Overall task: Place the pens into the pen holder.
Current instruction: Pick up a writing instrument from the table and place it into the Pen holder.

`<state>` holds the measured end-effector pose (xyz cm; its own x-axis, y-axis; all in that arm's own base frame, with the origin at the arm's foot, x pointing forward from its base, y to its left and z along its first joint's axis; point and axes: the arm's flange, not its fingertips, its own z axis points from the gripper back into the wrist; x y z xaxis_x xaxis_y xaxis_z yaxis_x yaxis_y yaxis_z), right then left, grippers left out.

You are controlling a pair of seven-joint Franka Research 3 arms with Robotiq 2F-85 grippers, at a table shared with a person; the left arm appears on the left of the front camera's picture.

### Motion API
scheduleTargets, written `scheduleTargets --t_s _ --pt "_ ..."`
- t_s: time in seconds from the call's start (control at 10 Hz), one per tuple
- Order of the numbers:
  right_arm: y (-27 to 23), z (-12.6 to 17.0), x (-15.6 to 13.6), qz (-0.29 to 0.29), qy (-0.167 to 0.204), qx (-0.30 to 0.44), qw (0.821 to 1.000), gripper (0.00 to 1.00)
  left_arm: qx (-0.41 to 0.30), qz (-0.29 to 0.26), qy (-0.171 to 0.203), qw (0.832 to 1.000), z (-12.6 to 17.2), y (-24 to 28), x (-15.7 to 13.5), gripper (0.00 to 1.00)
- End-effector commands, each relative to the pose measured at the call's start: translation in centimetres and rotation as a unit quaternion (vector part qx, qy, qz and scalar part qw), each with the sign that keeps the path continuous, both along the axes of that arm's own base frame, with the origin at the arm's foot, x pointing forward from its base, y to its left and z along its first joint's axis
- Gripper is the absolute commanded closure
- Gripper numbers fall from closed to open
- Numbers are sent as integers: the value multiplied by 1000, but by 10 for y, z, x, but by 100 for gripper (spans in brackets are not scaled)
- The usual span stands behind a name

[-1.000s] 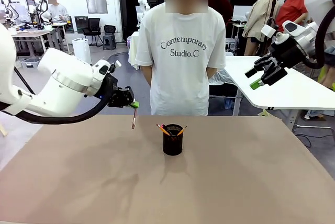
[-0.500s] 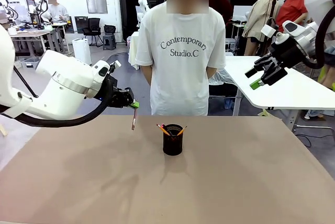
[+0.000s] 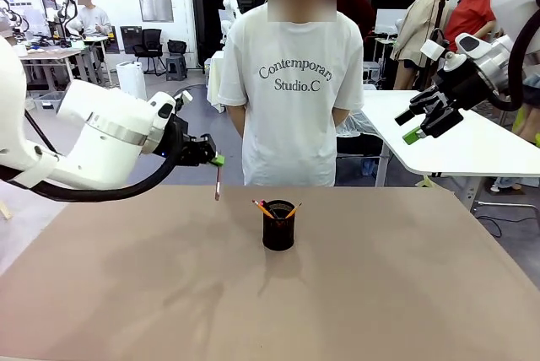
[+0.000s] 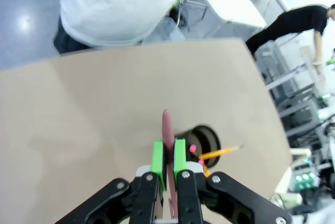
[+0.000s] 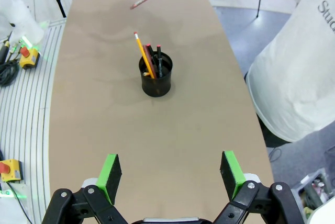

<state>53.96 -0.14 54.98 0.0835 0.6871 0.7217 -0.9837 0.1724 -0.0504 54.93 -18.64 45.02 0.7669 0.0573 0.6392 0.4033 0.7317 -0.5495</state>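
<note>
Several pens already stand in the pen holder (image 3: 278, 226), among them a yellow-orange pencil (image 5: 143, 53) leaning out over the rim and a black pen (image 5: 158, 59) with a red end beside it. Another, a dark reddish-brown pen (image 3: 218, 184), is pinched in the left gripper (image 3: 216, 161), whose jaws are closed tight on it near its upper end, so the slim stick hangs almost straight down with its tip in the air above the table (image 3: 380, 293). From the front it hangs to the left of the holder, apart from it and higher than its rim. In the left wrist view the reddish pen (image 4: 167, 130) runs up between the two green pads (image 4: 158, 158), and the holder (image 4: 204, 139) sits beside it, a little to the right, with the pencil (image 4: 222, 153) poking out of it.

That holder is a small black cylinder with a round rim, shorter than the pens in it, its wall dark and matte. It stands on the smooth tan tabletop near the middle, in front of a person in a white printed T-shirt (image 3: 291, 83).

Off to the right, the right gripper (image 3: 419, 121) is raised well clear of the table, its jaws spread wide with nothing between them; its own view shows the green pads (image 5: 109, 170) far apart.
</note>
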Motion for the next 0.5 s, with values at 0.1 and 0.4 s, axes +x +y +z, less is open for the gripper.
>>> scheduleTargets --t_s 0.1,0.4 --pt "1 3 -4 -5 7 2 1000 0 -72 -27 -108 991 -7 4 -1 100" --pt "1 3 -4 -5 7 2 1000 0 -222 -126 -154 955 0 -2 -5 100"
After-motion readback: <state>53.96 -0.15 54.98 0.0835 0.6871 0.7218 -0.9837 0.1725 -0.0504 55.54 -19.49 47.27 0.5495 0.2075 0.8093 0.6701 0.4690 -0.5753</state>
